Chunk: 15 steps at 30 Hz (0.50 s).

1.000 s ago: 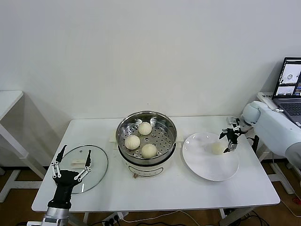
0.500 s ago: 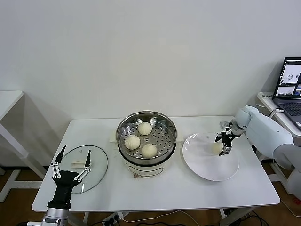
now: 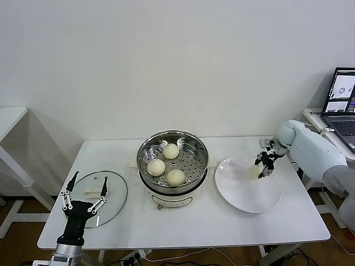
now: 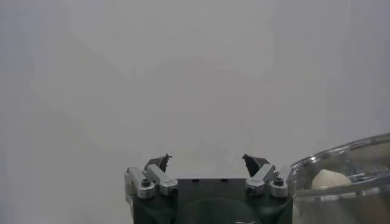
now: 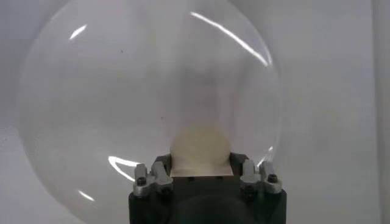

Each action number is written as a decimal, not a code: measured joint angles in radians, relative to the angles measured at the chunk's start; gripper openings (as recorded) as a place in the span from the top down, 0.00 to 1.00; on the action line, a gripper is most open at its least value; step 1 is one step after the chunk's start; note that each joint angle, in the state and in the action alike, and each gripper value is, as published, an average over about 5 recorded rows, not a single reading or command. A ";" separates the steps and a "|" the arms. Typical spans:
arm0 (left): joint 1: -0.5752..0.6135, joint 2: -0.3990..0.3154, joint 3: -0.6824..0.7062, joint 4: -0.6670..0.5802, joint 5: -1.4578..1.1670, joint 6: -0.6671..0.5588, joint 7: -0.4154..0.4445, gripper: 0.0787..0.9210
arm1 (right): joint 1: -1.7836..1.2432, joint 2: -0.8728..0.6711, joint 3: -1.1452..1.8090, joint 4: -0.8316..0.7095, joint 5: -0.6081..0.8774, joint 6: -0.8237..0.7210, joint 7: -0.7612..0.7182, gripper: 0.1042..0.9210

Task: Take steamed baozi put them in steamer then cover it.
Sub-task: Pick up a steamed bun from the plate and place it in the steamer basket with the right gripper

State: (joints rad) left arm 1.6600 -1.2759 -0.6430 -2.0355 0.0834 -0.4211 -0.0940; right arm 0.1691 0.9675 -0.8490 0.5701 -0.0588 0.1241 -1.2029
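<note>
Three baozi (image 3: 171, 151) lie on the perforated tray of the steel steamer (image 3: 140, 158) at mid-table. A fourth baozi (image 3: 254, 172) is near the middle of the white plate (image 3: 244, 194), and my right gripper (image 3: 262, 168) is shut on it. In the right wrist view this baozi (image 5: 200, 149) fills the gap between the fingers of the right gripper (image 5: 200, 159), with the plate (image 5: 122, 91) beneath. The glass cover (image 3: 113, 191) lies flat on the table's left side. My left gripper (image 3: 85, 184) stands open over the cover, fingers pointing up, and shows open in its own view (image 4: 207, 159).
The plate sits just right of the steamer, close to its handle. A laptop (image 3: 341, 100) stands on a side table at the far right. Another white table edge (image 3: 11, 119) shows at the far left. The cover's rim (image 4: 341, 152) appears beside the left gripper.
My right gripper moved a little left onto the baozi on the plate and closed its fingers around it. The left arm, cover and steamer have not moved.
</note>
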 measured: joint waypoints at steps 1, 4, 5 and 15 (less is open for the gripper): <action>-0.001 0.000 0.001 0.000 0.000 0.000 0.000 0.12 | 0.018 -0.003 -0.012 0.015 0.010 -0.004 -0.015 0.32; -0.003 0.002 0.003 0.000 0.000 0.001 0.000 0.12 | 0.087 -0.009 -0.062 0.073 0.059 -0.022 -0.067 0.31; -0.003 0.002 0.004 -0.001 0.000 0.001 0.000 0.12 | 0.114 -0.009 -0.082 0.096 0.080 -0.030 -0.084 0.31; -0.002 0.003 0.015 -0.009 0.010 0.002 -0.001 0.12 | 0.399 0.044 -0.307 0.339 0.356 -0.133 -0.180 0.30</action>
State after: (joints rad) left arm 1.6578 -1.2729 -0.6284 -2.0441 0.0931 -0.4193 -0.0945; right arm 0.5679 1.0120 -1.1564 0.9093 0.2972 -0.0084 -1.3829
